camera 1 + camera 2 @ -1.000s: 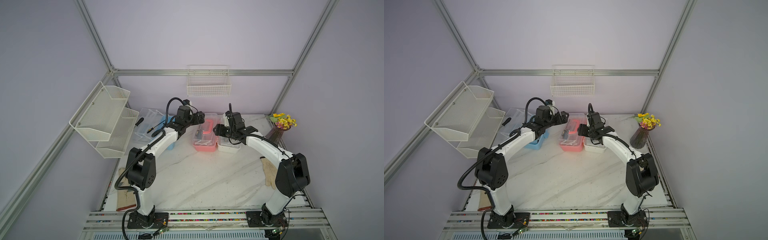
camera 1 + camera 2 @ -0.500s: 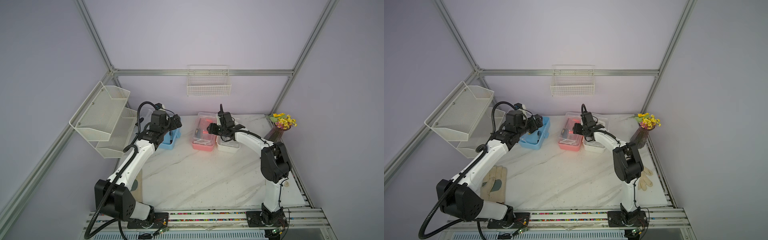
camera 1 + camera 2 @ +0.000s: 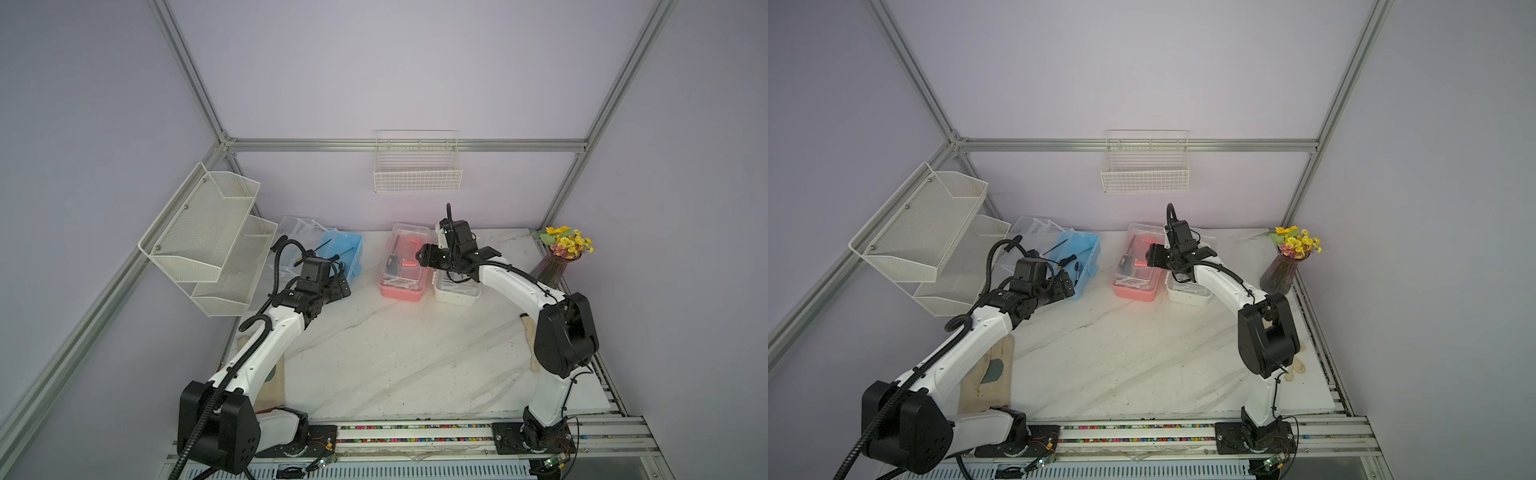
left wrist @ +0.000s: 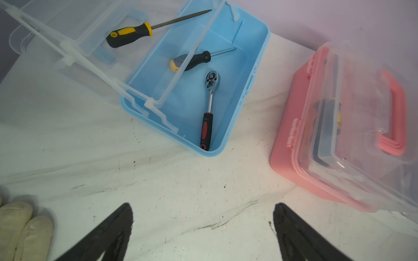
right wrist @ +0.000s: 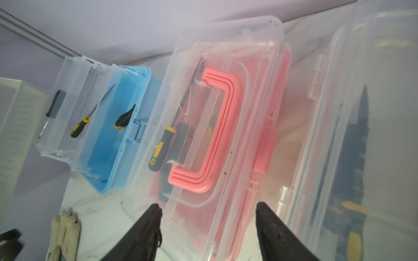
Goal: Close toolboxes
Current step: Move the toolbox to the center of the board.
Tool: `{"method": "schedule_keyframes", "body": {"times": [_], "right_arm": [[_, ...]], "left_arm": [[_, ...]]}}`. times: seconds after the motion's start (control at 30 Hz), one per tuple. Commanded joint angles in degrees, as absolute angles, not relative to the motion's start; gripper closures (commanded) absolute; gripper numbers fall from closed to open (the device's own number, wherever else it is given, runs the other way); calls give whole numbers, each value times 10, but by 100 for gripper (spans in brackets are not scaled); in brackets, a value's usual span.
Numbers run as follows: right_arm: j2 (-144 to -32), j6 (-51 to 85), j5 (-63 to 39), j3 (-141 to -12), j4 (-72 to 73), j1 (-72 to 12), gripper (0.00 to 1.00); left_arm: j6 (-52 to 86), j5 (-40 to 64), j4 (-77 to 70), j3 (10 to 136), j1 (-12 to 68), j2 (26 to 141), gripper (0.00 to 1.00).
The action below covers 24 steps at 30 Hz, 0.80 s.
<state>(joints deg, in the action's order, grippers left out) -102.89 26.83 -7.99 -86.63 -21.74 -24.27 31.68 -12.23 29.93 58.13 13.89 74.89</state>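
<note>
Blue toolbox (image 4: 237, 74) open, clear lid (image 4: 67, 34) tipped back. Left gripper (image 4: 203, 205) spread wide over bare table (image 4: 158, 176) beside it. Pink toolbox (image 5: 248, 108) lid down, right gripper (image 5: 208, 204) parted above it, holding nothing.

blue toolbox (image 3: 1091, 251): lid open (tools (image 3: 1070, 259) inside) | pink toolbox (image 3: 1133, 293): lid down | right gripper (image 3: 1151, 257): above it

Marble-veined white tabletop (image 3: 395, 353), evenly lit. Lilac walls (image 3: 374, 62) behind and beside tabletop, aluminium frame bars (image 3: 311, 145) at seams. Wire basket (image 3: 417, 174) on wall above tabletop's far edge; two-tier mesh shelf (image 3: 208, 232) above its left edge; vase of yellow flowers (image 3: 549, 268) at its far right corner.
</note>
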Motion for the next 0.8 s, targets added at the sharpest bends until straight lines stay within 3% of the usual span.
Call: {"method": "schedule_keyframes", "body": {"times": [0.0, 0.1, 0.2, 0.53, 0.77], "right_arm": [[-945, 265, -92, -818, -242, -242, 31], [-898, 272, -116, -764, -240, -242, 31], [-862, 277, -129, -724, -244, -242, 31], [-803, 275, -119, -663, -263, -224, 32], [-796, 279, -122, -648, -279, -219, 32]], "left_arm": [[300, -158, 296, 598, 136, 797, 11], [294, -185, 300, 637, 136, 863, 22], [271, -177, 306, 679, 136, 916, 26], [226, -164, 339, 771, 135, 1021, 26], [164, -137, 339, 813, 141, 1030, 26]]}}
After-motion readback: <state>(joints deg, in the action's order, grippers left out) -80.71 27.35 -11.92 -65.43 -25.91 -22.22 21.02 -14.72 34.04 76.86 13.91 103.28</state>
